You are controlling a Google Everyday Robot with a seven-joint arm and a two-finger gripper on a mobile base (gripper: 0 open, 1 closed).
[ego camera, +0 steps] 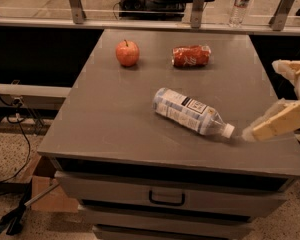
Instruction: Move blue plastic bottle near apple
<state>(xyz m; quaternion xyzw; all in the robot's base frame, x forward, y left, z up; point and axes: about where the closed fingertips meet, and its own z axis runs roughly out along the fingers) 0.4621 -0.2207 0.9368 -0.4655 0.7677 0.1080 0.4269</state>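
1. The clear plastic bottle with a pale blue-and-white label (185,109) lies on its side mid-bench, on the grey bench (105,129).
2. The robot's pale two-fingered hand (267,100) hovers at the right edge, fingers spread and empty.
3. The bottle's white cap points at the hand. Its base faces far-left toward the small red-orange apple (127,53), well apart.

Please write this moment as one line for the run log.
gripper: open, empty, right of view | bottle: on its side, cap toward gripper, untouched | apple: far left, apart from bottle | can: right of apple
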